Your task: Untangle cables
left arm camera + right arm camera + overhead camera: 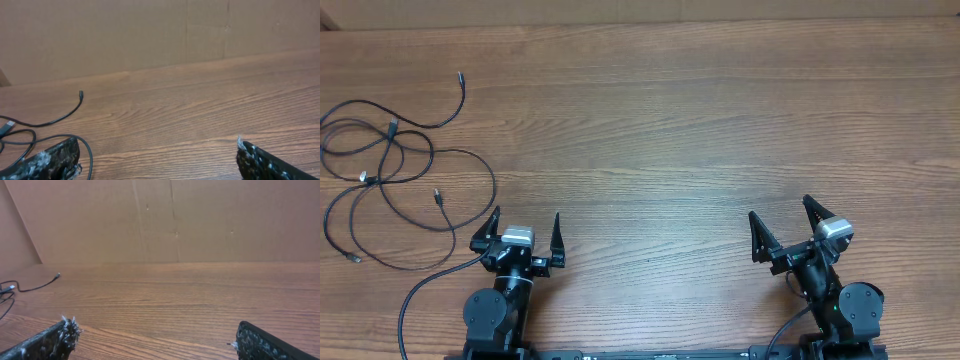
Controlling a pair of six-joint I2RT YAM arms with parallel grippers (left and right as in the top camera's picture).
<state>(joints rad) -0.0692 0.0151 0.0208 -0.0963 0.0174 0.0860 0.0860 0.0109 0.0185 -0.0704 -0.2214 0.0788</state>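
Note:
The cables [390, 165] lie in a loose tangle of thin black loops at the table's left edge, with small plug ends sticking out. My left gripper [527, 222] stands open just to their right, near the front, with nothing between its fingers. In the left wrist view the cables [55, 121] trail in from the left, and one strand curves past the left fingertip [62, 155]. My right gripper [782, 220] is open and empty at the front right, far from the tangle. One cable end [37, 286] shows at the far left of the right wrist view.
A brown cardboard wall [165, 220] closes off the back of the wooden table [670, 130]. A thicker black arm wire [420, 290] loops beside the left arm's base.

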